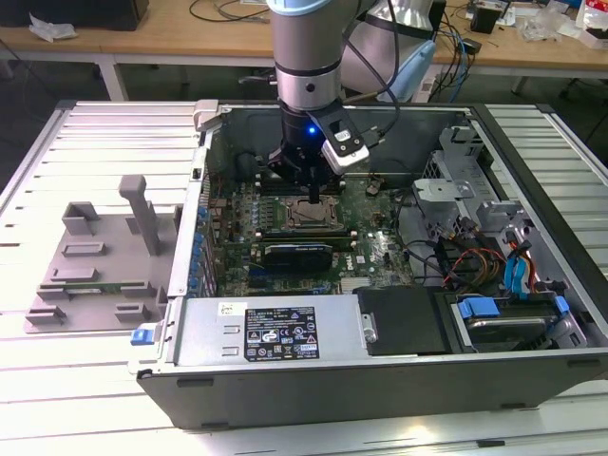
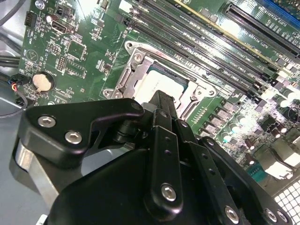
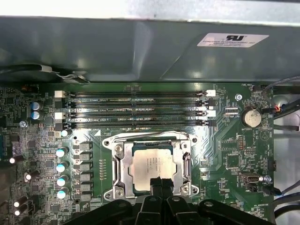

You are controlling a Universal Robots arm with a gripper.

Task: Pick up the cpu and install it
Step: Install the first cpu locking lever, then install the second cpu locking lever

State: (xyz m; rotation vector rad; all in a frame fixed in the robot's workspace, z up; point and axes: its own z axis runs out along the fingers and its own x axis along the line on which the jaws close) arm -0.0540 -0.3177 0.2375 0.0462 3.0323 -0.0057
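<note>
The cpu point(image 3: 152, 161), a flat square chip with a silver-grey top, lies flat inside the motherboard socket, whose metal frame point(image 3: 119, 164) stands open around it. My gripper point(image 3: 158, 182) is shut, its two black fingers pressed together, with the tips at the middle of one edge of the chip. The second wrist view shows the same closed fingers point(image 2: 161, 101) just over the pale cpu point(image 2: 152, 84). In the exterior view the gripper point(image 1: 313, 198) hangs straight down over the socket and cpu point(image 1: 312, 213) in the open computer case.
A grey plastic tray point(image 1: 95, 266) with slots and posts lies at the exterior view's left, outside the case. Memory slots point(image 3: 136, 110) run beside the socket. The power supply point(image 1: 266, 328), cables point(image 1: 465, 256) and drive cage point(image 1: 513, 313) crowd the case's near and right sides.
</note>
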